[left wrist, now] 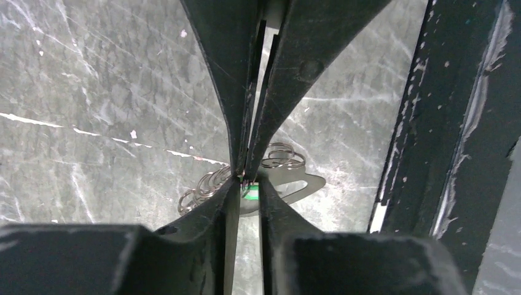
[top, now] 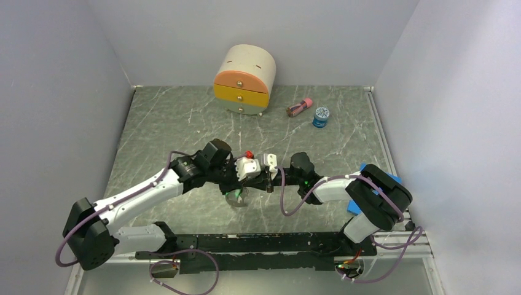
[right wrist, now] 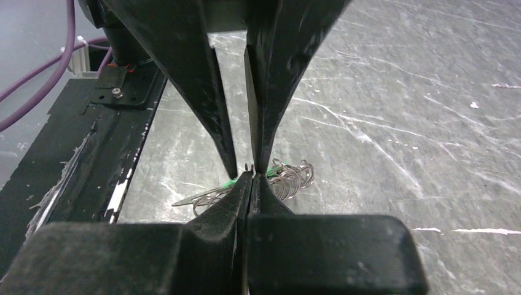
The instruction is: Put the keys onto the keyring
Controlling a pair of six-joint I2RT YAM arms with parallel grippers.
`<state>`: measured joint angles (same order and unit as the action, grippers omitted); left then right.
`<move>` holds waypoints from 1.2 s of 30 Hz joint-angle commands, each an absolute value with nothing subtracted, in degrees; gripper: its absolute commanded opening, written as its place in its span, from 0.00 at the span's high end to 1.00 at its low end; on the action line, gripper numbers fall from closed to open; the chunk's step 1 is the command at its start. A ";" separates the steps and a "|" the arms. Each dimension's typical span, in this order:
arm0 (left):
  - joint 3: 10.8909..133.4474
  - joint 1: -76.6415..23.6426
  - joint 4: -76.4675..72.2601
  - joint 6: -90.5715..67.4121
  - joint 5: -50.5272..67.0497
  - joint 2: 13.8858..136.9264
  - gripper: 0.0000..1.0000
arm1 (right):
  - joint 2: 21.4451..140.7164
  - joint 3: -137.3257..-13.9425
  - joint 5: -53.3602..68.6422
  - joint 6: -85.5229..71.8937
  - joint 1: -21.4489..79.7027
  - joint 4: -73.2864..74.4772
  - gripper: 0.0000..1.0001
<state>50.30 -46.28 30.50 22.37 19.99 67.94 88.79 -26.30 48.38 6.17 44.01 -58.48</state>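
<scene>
My two grippers meet tip to tip over the middle of the table. My left gripper (top: 253, 179) (left wrist: 249, 184) is slightly open above a key with a green head (left wrist: 249, 190), which shows through the narrow gap between its tips. My right gripper (top: 262, 179) (right wrist: 250, 176) is shut on a thin wire loop of the keyring (right wrist: 249, 166). A bunch of silvery rings (right wrist: 292, 178) (left wrist: 203, 187) and a flat silvery blade (left wrist: 298, 184) lie just under the tips. The bunch shows below the grippers in the top view (top: 236, 198). Most of the key is hidden.
A round drawer box (top: 244, 80) stands at the back. A pink tube (top: 299, 107) and a blue jar (top: 321, 117) lie to its right. A small red piece (top: 249, 153) sits behind the grippers. The black base rail (top: 258, 246) (right wrist: 92, 141) runs along the near edge.
</scene>
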 commanded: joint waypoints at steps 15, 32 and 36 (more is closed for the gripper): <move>35.49 -41.88 3.49 8.76 28.50 47.18 0.06 | 83.86 -24.02 49.04 -1.40 43.93 -73.35 1.00; 21.55 -32.04 -17.17 -0.98 38.80 36.68 0.23 | 82.47 -23.11 51.45 -4.39 43.86 -78.11 1.00; 24.51 -32.06 -10.91 3.96 41.11 39.67 0.37 | 82.05 -23.27 51.62 -3.98 43.91 -77.29 1.00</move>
